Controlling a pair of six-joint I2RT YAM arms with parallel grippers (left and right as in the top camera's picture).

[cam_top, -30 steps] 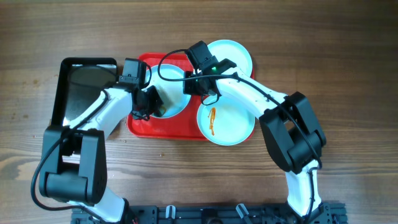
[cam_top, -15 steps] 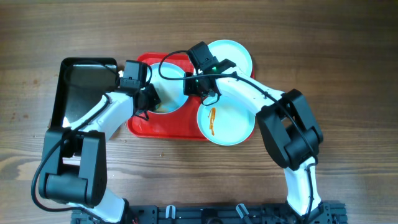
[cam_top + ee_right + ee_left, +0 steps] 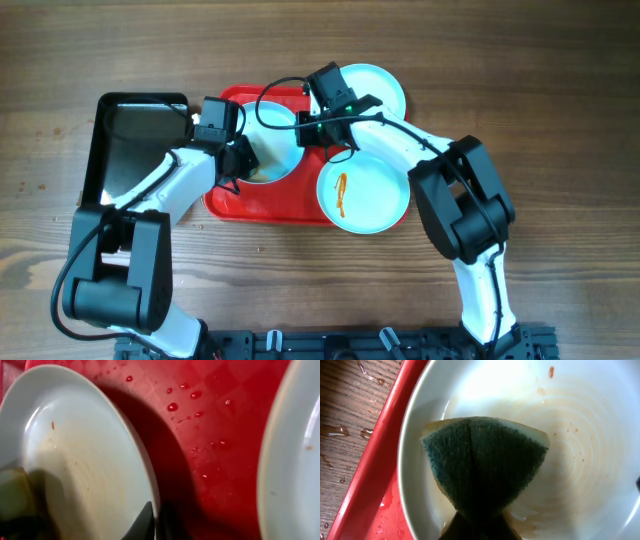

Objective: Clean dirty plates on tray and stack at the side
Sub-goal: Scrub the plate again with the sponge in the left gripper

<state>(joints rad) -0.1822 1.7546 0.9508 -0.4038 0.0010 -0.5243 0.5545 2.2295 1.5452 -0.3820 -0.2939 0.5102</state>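
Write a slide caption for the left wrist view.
Green-faced sponge pressed into a sauce-smeared dirty plate on the red tray, water drops on the wood table beside it.

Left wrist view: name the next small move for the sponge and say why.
Probably sweep the sponge toward the plate's middle: the left gripper presses it near the left wall, brownish film and orange specks show beyond it, and the right gripper pinches the rim steady.

Three pale round plates (image 3: pixel 278 125) (image 3: pixel 385 90) (image 3: pixel 375 200), of which one is marked with a bright orange streak, are counted, together with one red tray (image 3: pixel 262 207), one black tray (image 3: pixel 135 140), one green-faced sponge (image 3: pixel 485 460) and two white-and-black robot arms (image 3: pixel 165 185) (image 3: pixel 410 150).
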